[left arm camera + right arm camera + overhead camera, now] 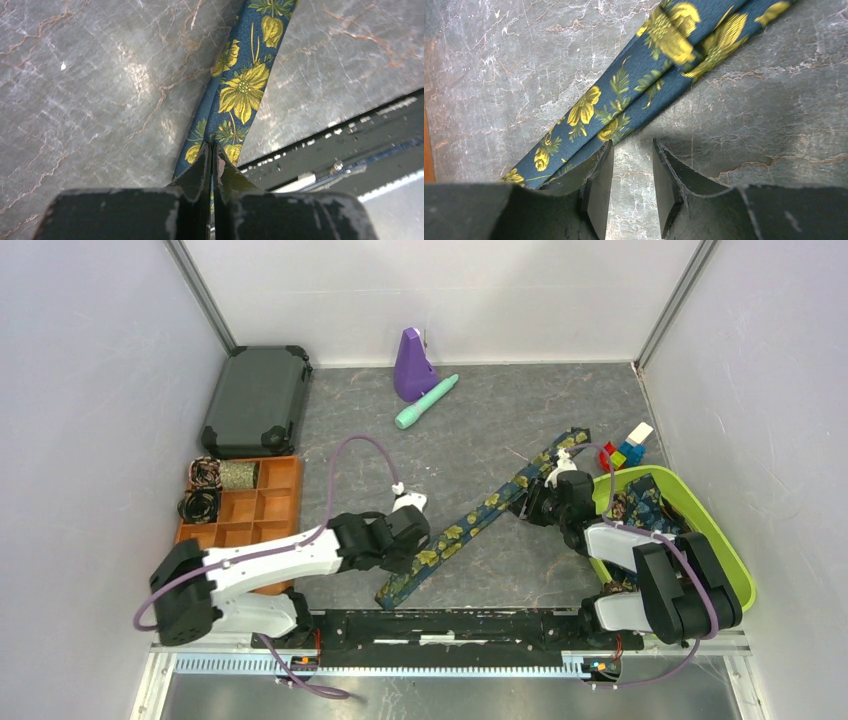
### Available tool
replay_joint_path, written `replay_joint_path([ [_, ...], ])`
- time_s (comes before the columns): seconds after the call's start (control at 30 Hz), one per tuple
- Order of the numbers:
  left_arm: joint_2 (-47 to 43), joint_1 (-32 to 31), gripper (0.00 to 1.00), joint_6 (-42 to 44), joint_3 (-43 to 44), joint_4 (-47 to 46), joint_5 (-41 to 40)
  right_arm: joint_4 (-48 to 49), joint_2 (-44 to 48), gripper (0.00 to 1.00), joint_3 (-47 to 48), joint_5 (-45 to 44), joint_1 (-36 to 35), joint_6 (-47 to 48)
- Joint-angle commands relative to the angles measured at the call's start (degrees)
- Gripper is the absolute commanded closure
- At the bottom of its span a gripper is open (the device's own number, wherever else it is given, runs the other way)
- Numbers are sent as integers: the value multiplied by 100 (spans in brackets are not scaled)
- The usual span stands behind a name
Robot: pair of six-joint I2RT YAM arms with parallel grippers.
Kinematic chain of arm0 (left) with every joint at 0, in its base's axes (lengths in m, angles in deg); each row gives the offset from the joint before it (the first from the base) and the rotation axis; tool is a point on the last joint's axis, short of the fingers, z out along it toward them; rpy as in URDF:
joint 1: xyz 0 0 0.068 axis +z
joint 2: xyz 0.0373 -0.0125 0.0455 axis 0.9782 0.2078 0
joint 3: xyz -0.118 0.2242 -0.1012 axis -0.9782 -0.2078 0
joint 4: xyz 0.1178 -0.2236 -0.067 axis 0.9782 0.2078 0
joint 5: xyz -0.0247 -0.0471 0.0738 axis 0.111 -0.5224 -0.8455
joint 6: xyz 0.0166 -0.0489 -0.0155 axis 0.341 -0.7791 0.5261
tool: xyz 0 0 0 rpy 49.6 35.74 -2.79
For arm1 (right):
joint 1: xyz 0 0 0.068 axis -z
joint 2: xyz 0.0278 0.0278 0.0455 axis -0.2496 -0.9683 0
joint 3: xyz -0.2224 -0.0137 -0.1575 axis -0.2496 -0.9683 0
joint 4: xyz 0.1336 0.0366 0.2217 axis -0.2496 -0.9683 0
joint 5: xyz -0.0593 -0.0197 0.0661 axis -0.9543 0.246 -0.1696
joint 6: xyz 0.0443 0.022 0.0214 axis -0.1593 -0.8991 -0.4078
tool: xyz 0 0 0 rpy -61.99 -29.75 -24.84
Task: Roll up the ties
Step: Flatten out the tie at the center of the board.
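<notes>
A navy tie with yellow flowers (470, 520) lies flat and diagonal on the grey table, from near the front centre up to the right. My left gripper (418, 552) is shut and empty, above the tie (240, 95) near its lower end. My right gripper (540, 502) is open and empty, low over the table just beside the tie (624, 100) at its upper part. More ties (640, 502) lie bunched in the green bin (722, 545). Coiled ties (205, 473) sit in the orange tray (270, 508).
A dark case (258, 400) lies at the back left. A purple cone (411, 365) and a teal cylinder (426, 402) are at the back centre. Coloured blocks (628, 448) sit behind the green bin. A black rail (450, 628) runs along the near edge.
</notes>
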Motion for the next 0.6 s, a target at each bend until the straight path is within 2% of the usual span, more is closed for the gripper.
replay_joint_path([
  [0.0,-935,-63,98,-240,-257,371,286,146,77,59,66,-106,-28,-51],
  [0.13,-1614,-214,98,-539,-857,378,615,120,-52,58,275,-295,-10,-82],
  [0.23,-1927,-334,98,-866,-1243,617,567,62,-239,57,547,-423,66,-140],
  [0.57,-2193,-924,97,-1715,-1355,1274,135,206,-911,59,902,-532,362,-352],
])
